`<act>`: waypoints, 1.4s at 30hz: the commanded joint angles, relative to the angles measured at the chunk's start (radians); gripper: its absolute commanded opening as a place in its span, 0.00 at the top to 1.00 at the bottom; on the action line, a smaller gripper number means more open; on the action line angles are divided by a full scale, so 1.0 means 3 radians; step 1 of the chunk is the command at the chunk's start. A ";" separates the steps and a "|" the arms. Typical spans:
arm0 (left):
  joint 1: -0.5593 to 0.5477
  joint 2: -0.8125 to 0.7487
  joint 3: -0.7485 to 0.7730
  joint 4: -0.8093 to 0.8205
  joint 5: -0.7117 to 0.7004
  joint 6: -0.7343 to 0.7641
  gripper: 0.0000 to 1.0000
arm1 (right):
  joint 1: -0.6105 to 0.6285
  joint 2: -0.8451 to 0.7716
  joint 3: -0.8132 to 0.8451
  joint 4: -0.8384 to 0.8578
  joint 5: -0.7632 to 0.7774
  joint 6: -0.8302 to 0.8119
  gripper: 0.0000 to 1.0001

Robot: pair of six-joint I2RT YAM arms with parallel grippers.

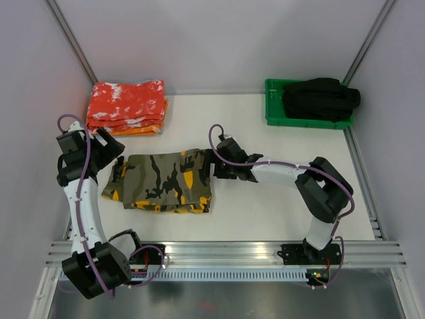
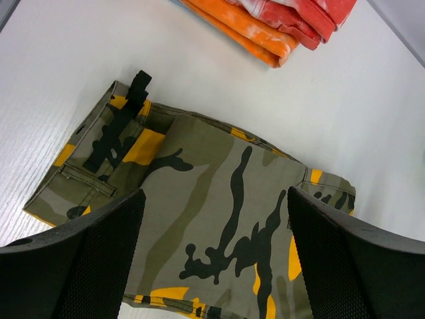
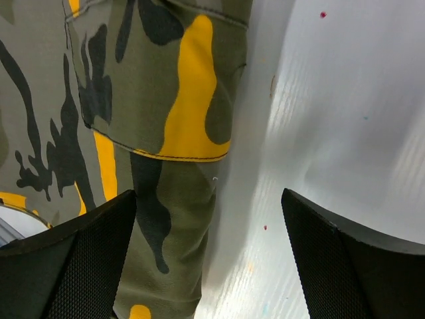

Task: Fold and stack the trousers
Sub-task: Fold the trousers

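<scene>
Matt woven cloth of the trousers (image 2: 219,219), my left finger pads (image 2: 99,259) dimpled and dull, white table (image 2: 60,86) finely ribbed, faintly glossy, green tray (image 1: 305,123) smooth plastic

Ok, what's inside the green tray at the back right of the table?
A bundled black garment fills the green tray and rises above its rim. The tray's floor and anything beneath the garment are covered, so I cannot tell what else is in there.

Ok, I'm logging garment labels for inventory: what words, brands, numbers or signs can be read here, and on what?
None can be read.
The camouflage trousers show only their pattern, no lettering.
The folded red-orange cloths, the black garment and the green tray bear no visible lettering.
</scene>
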 commanded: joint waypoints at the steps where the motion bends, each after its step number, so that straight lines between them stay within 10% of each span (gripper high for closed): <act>1: -0.0002 -0.0123 -0.0059 0.0033 0.0104 0.0107 0.07 | 0.0083 0.0019 0.0178 0.0275 0.0041 0.0105 0.04; 12: -0.0002 -0.0169 -0.0105 0.0059 0.0155 0.0097 0.06 | 0.0196 0.0300 0.0081 0.0617 -0.0082 0.0310 0.52; 17: -0.0058 -0.0195 -0.0105 0.0044 0.0201 0.0158 0.07 | 0.0115 0.0077 -0.0052 0.0474 0.0173 0.0223 1.00; 28: -0.1080 -0.0123 -0.0304 0.0044 0.0053 0.0153 0.08 | -0.1219 -0.1095 -0.0742 -0.0165 -0.0127 -0.0661 1.00; 36: -0.2358 0.0331 -0.0509 0.0708 -0.0157 -0.0460 0.08 | -0.1481 -0.0978 -0.0686 -0.0344 -0.0506 -0.0994 0.99; 42: -0.2457 0.0832 -0.0514 0.1061 -0.0432 -0.0461 0.09 | -0.1527 -0.0916 -0.0528 -0.0549 -0.0404 -0.1015 0.73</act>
